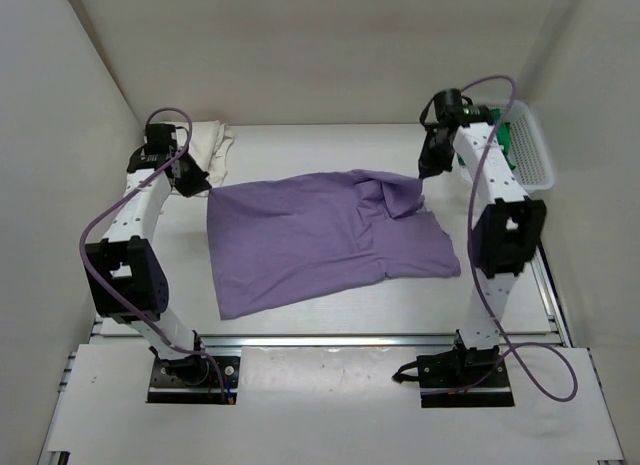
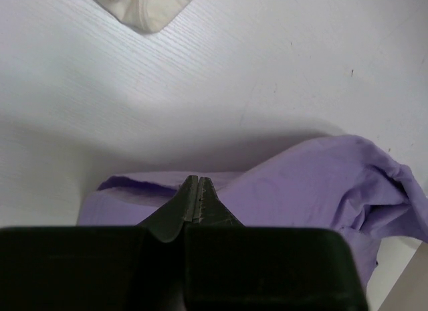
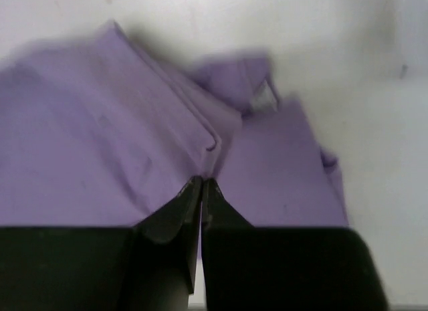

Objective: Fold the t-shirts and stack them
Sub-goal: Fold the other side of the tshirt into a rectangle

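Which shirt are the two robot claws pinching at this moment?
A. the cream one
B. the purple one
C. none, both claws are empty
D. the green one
B: the left claw and the right claw are each closed on the far edge of the purple shirt, while the cream shirt lies apart in the far left corner.
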Controlling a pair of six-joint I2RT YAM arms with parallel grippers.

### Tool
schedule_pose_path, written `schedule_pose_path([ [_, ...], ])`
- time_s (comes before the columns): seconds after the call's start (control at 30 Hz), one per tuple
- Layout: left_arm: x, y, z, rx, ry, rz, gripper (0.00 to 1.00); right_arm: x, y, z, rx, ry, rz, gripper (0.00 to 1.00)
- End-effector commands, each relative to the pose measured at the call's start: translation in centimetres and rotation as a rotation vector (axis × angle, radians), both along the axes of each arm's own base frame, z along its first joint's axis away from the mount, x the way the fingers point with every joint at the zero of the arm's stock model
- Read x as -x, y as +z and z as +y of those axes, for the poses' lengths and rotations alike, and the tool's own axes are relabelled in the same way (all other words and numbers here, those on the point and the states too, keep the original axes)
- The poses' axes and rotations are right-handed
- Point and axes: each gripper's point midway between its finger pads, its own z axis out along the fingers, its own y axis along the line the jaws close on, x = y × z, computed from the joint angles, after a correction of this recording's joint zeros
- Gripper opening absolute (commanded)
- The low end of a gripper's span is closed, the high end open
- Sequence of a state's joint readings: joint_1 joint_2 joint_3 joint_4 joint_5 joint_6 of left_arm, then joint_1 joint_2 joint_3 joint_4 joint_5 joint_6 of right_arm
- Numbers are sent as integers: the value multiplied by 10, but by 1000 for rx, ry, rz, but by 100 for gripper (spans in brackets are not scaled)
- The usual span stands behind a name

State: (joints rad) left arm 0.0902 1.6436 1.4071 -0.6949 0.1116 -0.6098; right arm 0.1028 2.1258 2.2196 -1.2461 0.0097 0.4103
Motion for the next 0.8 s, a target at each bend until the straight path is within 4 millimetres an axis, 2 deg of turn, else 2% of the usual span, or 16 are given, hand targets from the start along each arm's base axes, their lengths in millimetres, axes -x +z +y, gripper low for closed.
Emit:
schedule_pose_path([
  [0.0, 4, 12, -6, -20, -29, -16, 0, 5, 21, 13, -98, 53, -280, 0],
  [0.03, 2, 14, -6, -32, -37, -21, 0, 26, 10, 16, -200, 73, -331, 0],
  [0.07, 3, 14, -4, -54, -45, -18, 0, 27, 6, 1, -197, 34, -337, 0],
  [0.1, 3, 9, -2, -53, -41, -6, 0, 14, 4, -8, -153, 52, -301, 0],
  [0.13, 3, 7, -8, -48, -53, 0, 0, 18, -3, -14, -113, 74, -232, 0],
  [0.23, 6, -5, -12, -14, -50, 18, 0, -15, -13, -15, -130, 113, -261, 0],
  [0.27, 7, -6, -13, -1, -50, 20, 0, -19, -21, -28, -144, 91, -258, 0],
  [0.3, 8, -5, -12, -4, -48, 24, 0, -30, -18, -32, -148, 93, -280, 0],
  [0.33, 7, -2, -10, -13, -44, 15, 0, -36, -23, -37, -138, 98, -259, 0],
  [0.4, 11, 3, -10, -24, -48, 3, 0, -44, -21, -41, -105, 116, -257, 1],
  [0.53, 27, -4, -11, -23, -52, 18, 0, -38, -14, -37, -103, 131, -270, 0],
  [0.57, 35, -8, -9, -31, -46, 26, 0, -41, -12, -42, -96, 131, -299, 0],
  [0.63, 45, -12, -9, -50, -59, 30, 0, -24, -10, -52, -112, 97, -301, 1],
  [0.67, 54, -16, -7, -53, -49, 45, 0, -24, -4, -56, -131, 94, -331, 0],
  [0.73, 70, -24, -5, -68, -50, 67, 0, -2, -7, -61, -151, 66, -345, 0],
  [0.77, 71, -22, -5, -61, -47, 61, 0, 2, -7, -64, -153, 53, -355, 0],
])
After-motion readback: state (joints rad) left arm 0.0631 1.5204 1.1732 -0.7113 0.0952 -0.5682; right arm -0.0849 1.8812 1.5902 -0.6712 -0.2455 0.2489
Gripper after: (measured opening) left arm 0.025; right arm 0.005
